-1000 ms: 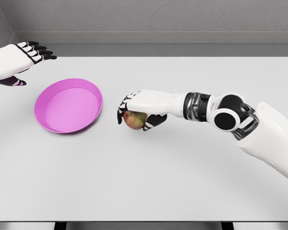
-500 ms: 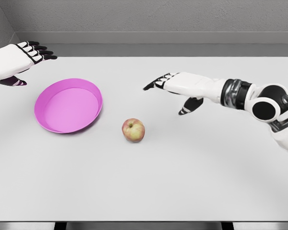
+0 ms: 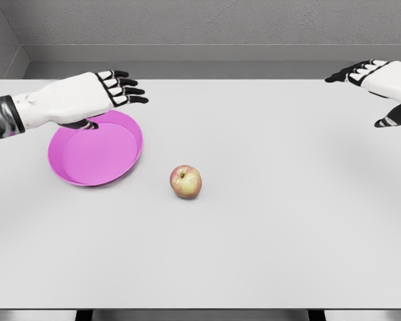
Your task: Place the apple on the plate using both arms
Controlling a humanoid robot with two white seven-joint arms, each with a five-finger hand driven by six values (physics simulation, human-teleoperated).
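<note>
A red-and-yellow apple point(image 3: 186, 182) stands alone on the white table point(image 3: 254, 221), just right of the pink plate point(image 3: 87, 160). My left hand point(image 3: 113, 93) hovers over the plate's far rim, fingers stretched out and holding nothing. Far off at the right edge, my right hand point(image 3: 371, 80) floats above the table's back corner, fingers spread and empty. Neither hand touches the apple.
A grey wall point(image 3: 200, 27) runs behind the table's far edge. The table's front edge lies near the bottom of the view.
My right hand let go of the apple and drew back to the far right. My left hand moved right, from the left edge to above the plate.
</note>
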